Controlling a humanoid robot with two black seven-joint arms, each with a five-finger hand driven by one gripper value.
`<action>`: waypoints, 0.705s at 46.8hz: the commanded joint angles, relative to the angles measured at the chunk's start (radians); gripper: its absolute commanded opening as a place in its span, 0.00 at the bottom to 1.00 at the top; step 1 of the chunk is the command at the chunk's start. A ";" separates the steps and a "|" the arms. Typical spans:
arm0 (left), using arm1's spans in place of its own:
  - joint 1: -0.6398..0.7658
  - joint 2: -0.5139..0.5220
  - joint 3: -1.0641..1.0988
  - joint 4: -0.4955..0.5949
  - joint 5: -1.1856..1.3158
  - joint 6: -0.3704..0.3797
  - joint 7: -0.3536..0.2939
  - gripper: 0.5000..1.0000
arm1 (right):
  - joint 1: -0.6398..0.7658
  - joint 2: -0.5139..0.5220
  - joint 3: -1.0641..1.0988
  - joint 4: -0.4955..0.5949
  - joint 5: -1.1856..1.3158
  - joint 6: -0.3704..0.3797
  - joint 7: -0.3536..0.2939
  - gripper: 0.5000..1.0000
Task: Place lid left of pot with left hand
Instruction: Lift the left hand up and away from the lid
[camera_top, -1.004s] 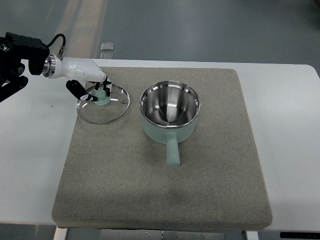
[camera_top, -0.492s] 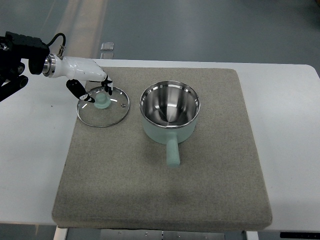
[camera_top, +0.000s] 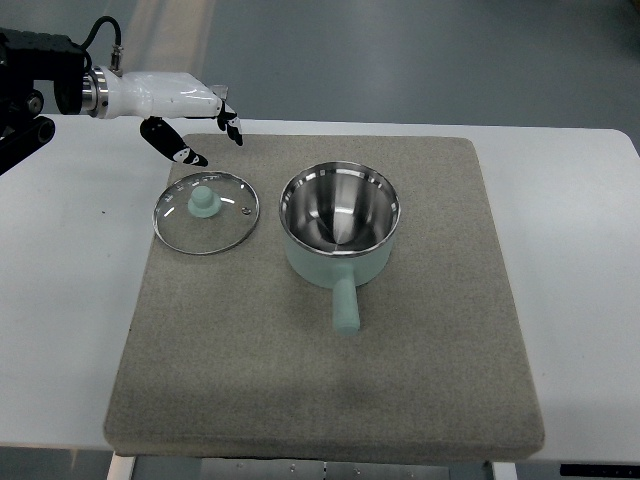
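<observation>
A glass lid (camera_top: 206, 212) with a mint-green knob lies flat on the grey mat (camera_top: 330, 380), just left of the pot. The mint-green pot (camera_top: 339, 225) with a shiny steel inside stands at the mat's middle, its handle pointing toward the near edge. My left hand (camera_top: 210, 135), white with dark fingertips, hovers above and behind the lid near the mat's far left corner. Its fingers are spread and hold nothing. The lid and hand are apart.
The mat covers most of a white table (camera_top: 580, 250). A small clear object (camera_top: 215, 93) sits on the floor beyond the table's far edge. My left arm's dark forearm (camera_top: 40, 85) enters at the upper left.
My left hand let go of the lid's knob and rose up and back, away from the lid. The lid now lies still on the mat.
</observation>
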 joint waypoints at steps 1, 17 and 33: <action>-0.007 -0.001 -0.019 0.000 -0.065 0.000 0.000 0.51 | 0.000 0.000 0.000 0.000 0.000 0.000 0.000 0.84; -0.019 -0.048 -0.051 0.190 -0.430 0.000 0.026 0.52 | 0.000 0.000 0.000 0.000 0.000 0.000 0.000 0.84; 0.060 -0.232 -0.050 0.471 -0.964 0.057 0.163 0.61 | 0.000 0.000 0.000 0.000 0.000 0.000 0.000 0.84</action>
